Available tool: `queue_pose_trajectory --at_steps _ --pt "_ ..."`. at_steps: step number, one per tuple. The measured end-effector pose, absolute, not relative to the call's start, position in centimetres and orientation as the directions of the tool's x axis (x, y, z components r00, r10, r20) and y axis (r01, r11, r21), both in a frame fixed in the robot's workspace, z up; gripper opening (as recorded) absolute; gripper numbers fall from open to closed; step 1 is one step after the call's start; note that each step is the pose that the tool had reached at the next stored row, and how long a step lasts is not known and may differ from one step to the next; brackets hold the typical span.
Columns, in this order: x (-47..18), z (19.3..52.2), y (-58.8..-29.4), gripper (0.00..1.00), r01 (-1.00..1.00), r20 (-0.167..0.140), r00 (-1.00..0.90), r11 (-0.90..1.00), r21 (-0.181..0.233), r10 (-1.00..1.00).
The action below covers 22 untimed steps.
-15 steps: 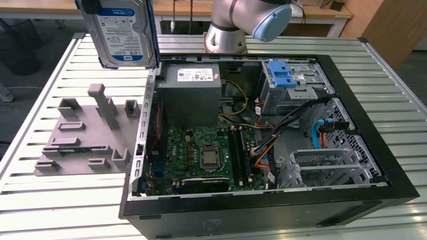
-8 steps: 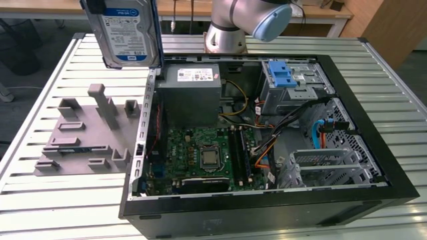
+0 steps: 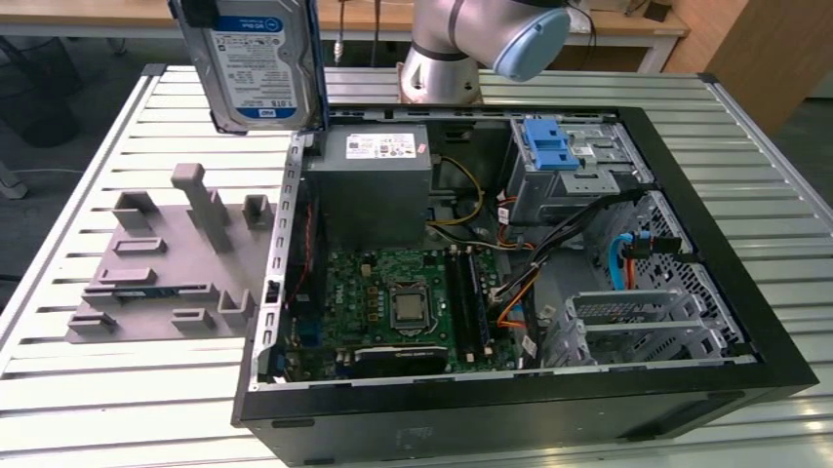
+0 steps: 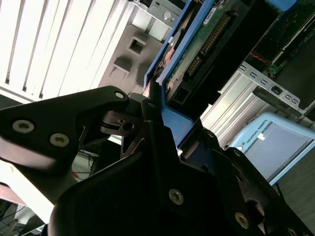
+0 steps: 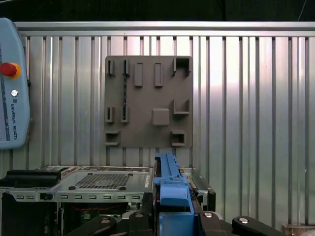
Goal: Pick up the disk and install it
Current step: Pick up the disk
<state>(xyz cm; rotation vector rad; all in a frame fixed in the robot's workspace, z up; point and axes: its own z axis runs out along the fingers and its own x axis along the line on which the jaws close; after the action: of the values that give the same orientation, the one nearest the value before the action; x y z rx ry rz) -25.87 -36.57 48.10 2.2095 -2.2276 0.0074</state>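
Second wrist view: jaws clamped on the disk [image 4: 197, 54], black fingers [image 4: 150, 105] of the gripper [image 4: 177, 118] pressed to either side of the blue bracket [image 4: 170, 127] framing it. Green circuit board [image 4: 189, 46] of the drive facing this camera, with a dark connector row along one edge. Beyond the drive, a grey fixture plate [image 4: 133, 49] on pale slats, and a light blue teach pendant [image 4: 275, 142] off to the side. First wrist view: same grip seen edge-on, blue bracket [image 5: 170, 184] standing up between the two dark fingers [image 5: 140, 219], perforated sheet metal of the computer case [image 5: 103, 182] just beside it. Farther out, fixture plate [image 5: 147, 98] lying flat on the slatted metal table [image 5: 246, 98], with the pendant [image 5: 12, 83] at the frame's edge. Exterior view: disk [image 3: 260, 63] held high and upright, white-and-blue label toward the camera, at the far corner of the case on the exterior view's left, clear of the table [image 3: 78, 390] and not seated in any bay. Fixture plate [image 3: 156, 263] below it on the exterior view's left, just beside the open computer case [image 3: 521, 419]. Inside the case, a grey power supply [image 3: 371, 185] near the held drive, a green motherboard [image 3: 390, 292] in front of that, and a ribbed blue latch [image 3: 553, 146] on the drive cage [image 3: 579, 180] toward the exterior view's right, well apart from the disk. Silver robot arm [image 3: 475, 44] rising behind the case.
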Motion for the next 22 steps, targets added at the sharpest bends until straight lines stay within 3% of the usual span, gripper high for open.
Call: queue_pose_trajectory --at_steps 22 --pt "-23.9 48.1 -36.6 0.36 -1.000 0.006 -0.008 0.008 0.000 -1.000"
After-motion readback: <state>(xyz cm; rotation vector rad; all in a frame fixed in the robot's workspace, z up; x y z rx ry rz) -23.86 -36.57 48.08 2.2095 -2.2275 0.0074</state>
